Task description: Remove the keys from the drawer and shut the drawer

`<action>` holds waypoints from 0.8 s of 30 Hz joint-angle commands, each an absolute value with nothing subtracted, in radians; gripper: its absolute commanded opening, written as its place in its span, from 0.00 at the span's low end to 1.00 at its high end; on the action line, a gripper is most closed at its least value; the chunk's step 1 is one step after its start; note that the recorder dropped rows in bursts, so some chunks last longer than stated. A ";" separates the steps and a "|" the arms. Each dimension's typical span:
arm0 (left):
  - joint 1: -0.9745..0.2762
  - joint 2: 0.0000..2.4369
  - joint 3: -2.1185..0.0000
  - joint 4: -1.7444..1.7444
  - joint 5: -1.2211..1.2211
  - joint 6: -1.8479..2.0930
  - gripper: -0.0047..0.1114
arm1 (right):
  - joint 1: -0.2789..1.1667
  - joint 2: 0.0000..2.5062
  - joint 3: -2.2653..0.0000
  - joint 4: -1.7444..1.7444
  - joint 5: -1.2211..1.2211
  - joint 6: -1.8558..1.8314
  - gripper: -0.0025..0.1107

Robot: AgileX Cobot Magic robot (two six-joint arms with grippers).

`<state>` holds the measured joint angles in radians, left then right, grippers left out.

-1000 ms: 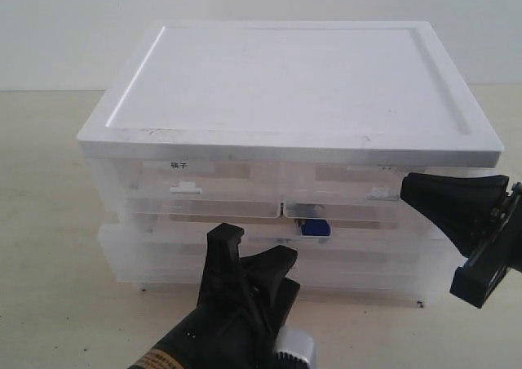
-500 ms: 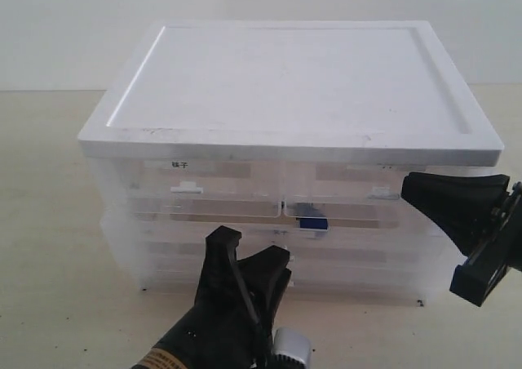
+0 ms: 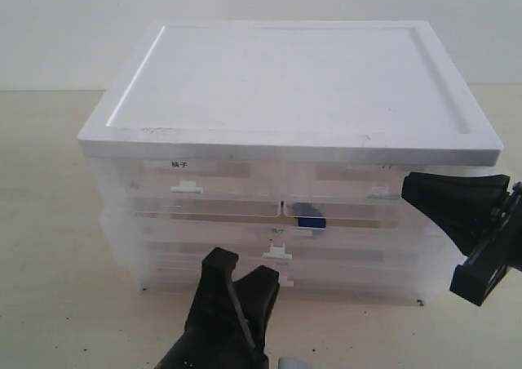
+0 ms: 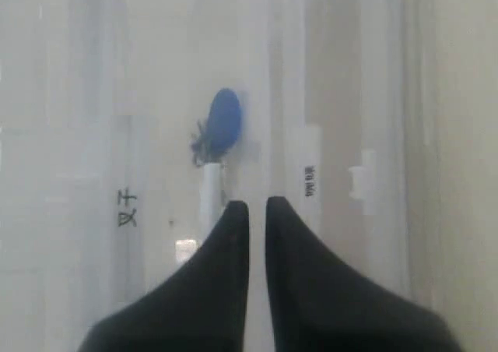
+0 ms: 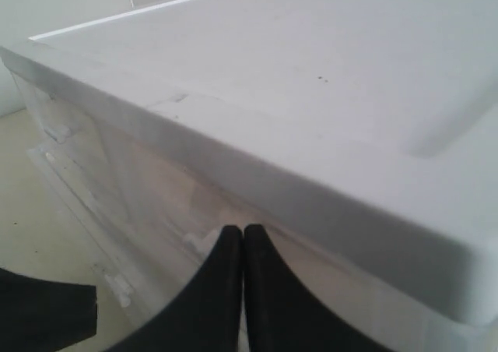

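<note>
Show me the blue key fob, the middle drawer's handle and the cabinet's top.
blue key fob point(image 4: 223, 126): left wrist view, its middle.
middle drawer's handle point(image 3: 277, 251): exterior view, white tab.
cabinet's top point(image 3: 285, 75): exterior view, flat centre.

The cabinet's lid point(image 3: 289, 75) is opaque white plastic, smooth with a dull satin sheen and faint grey scuffs toward its 7 o'clock corner. The drawer point(image 3: 196, 251) and its neighbours are translucent, frosted-looking plastic, milky rather than clear. Its tab handle point(image 3: 277, 251) is solid white plastic. A white, paper-like label point(image 3: 179, 165) sits at 10 o'clock from that handle. Of the keys point(image 4: 222, 130) only the blue fob shows clearly, smooth plastic blurred behind the drawer front. The left gripper point(image 3: 243, 269) and right gripper point(image 5: 243, 229) have matt black jaws, plastic by the look. The counter point(image 3: 49, 222) is pale beige, matt and finely speckled.
</note>
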<state>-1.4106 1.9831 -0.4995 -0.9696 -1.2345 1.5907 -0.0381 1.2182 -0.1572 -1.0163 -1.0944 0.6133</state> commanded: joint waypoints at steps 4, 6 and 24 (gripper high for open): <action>-1.475 1.986 -0.494 -0.999 -1.221 1.632 0.08 | -0.037 1.219 -0.162 -1.000 -1.083 0.613 0.02; -1.471 1.984 -0.494 -0.966 -1.221 1.630 0.09 | -0.037 1.219 -0.162 -1.000 -1.083 0.613 0.02; -1.358 1.984 -0.502 -0.823 -1.221 1.609 0.29 | -0.037 1.219 -0.162 -1.007 -1.083 0.615 0.02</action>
